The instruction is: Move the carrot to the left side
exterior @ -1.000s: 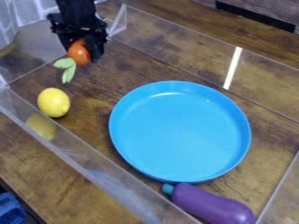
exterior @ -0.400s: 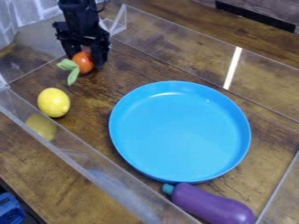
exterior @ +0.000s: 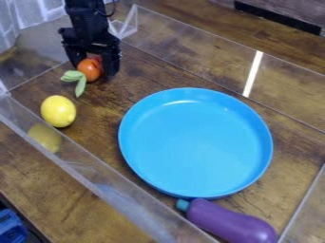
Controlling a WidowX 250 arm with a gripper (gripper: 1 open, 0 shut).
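The carrot (exterior: 87,68) is small and orange, with its light green leafy top (exterior: 74,82) pointing toward the front left. It lies on the wooden table at the back left. My black gripper (exterior: 91,65) comes down from above and straddles it, one finger on each side. The fingers stand apart, with small gaps to the carrot, so the gripper looks open. The carrot's upper end is partly hidden by the gripper.
A yellow lemon (exterior: 57,110) lies in front of the carrot, near the clear wall (exterior: 76,161) at the table's left front edge. A large blue plate (exterior: 196,141) fills the middle right. A purple eggplant (exterior: 231,224) lies at the front, below the plate.
The gripper came down to the table with the carrot and shifted slightly right. Its fingers have loosened from the carrot, which now rests on the wood.
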